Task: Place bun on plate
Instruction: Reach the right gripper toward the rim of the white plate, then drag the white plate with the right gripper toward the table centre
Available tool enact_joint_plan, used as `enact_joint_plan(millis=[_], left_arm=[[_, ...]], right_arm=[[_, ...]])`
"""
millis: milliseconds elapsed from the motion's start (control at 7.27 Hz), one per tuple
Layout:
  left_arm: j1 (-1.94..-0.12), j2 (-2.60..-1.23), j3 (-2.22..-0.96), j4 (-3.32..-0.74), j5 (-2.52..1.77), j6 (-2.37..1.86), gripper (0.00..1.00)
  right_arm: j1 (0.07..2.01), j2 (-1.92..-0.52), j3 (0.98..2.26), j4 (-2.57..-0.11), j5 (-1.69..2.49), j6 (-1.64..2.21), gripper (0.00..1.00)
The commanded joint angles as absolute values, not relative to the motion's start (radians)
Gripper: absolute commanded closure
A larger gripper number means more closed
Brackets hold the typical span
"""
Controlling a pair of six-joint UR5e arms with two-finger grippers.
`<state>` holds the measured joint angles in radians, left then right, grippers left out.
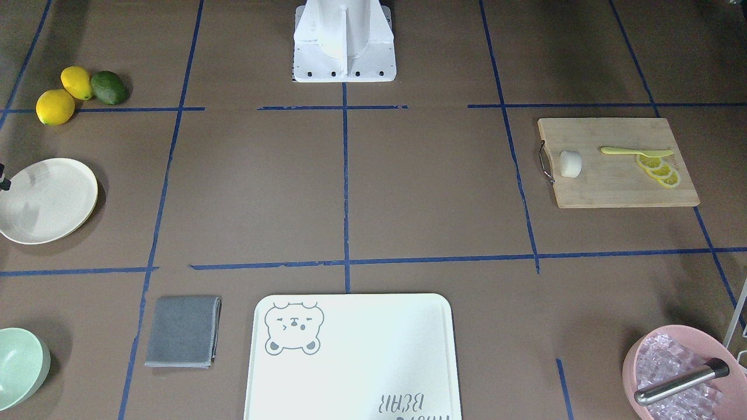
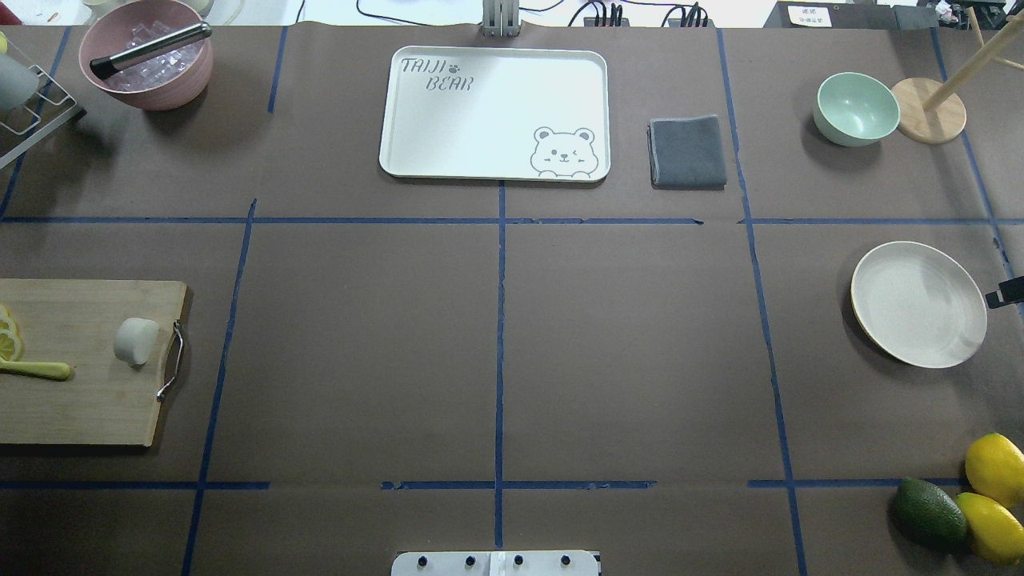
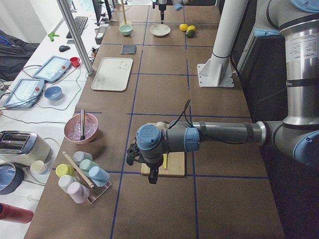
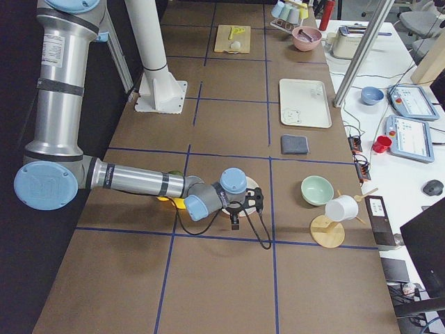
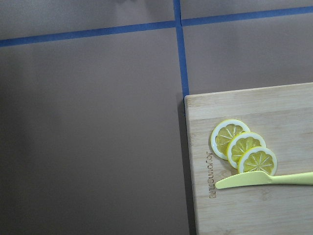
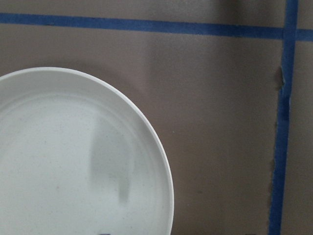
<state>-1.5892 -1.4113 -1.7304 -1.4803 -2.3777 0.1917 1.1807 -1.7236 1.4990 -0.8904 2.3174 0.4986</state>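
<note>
The small white bun (image 1: 571, 164) (image 2: 135, 341) lies on its side on a wooden cutting board (image 2: 80, 400) at my left, next to the board's metal handle. The cream plate (image 2: 918, 304) (image 1: 46, 200) sits bare far off on my right and fills the lower left of the right wrist view (image 6: 73, 161). My left gripper (image 3: 151, 178) hangs over the board's outer end, near the lemon slices (image 5: 243, 147); it is wide open. My right gripper (image 4: 235, 221) hovers by the plate's outer rim, wide open; I cannot tell whether it is starting to close.
A yellow knife (image 5: 264, 180) lies beside the lemon slices. A white bear tray (image 2: 480, 120), a grey cloth (image 2: 686, 150), a mint bowl (image 2: 856, 108) and a pink ice bowl (image 2: 148, 64) line the far edge. Two lemons (image 2: 992, 472) and an avocado (image 2: 928, 512) sit near right.
</note>
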Motion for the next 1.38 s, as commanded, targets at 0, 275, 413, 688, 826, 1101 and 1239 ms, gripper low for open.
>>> enact_joint_plan(millis=[0, 275, 413, 688, 826, 1101, 1239], left_arm=[[-1.589, -1.411, -1.727, -1.480, -2.378, 0.192, 0.00], [-1.589, -1.411, -1.727, -1.480, -2.378, 0.192, 0.00], [-1.589, -1.411, -1.727, -1.480, -2.378, 0.192, 0.00], [-1.589, -1.411, -1.727, -1.482, -2.378, 0.192, 0.00], [-1.589, -1.411, -1.727, -1.482, -2.378, 0.192, 0.00], [-1.589, -1.411, -1.730, -1.480, -2.378, 0.192, 0.00], [-1.589, -1.413, -1.730, -1.482, -2.378, 0.192, 0.00]], right_arm=[[1.151, -1.703, 1.470, -0.888, 2.309, 0.500, 0.22], [1.149, -1.703, 1.457, -0.888, 2.310, 0.500, 0.73], [1.147, -1.694, 1.457, -0.890, 2.313, 0.500, 0.86], [1.149, -1.669, 1.469, -0.888, 2.319, 0.503, 1.00], [1.149, -1.643, 1.480, -0.888, 2.322, 0.503, 1.00], [1.147, -1.544, 1.515, -0.887, 2.406, 0.505, 0.99], [1.099, -1.484, 1.535, -0.888, 2.419, 0.508, 0.99]])
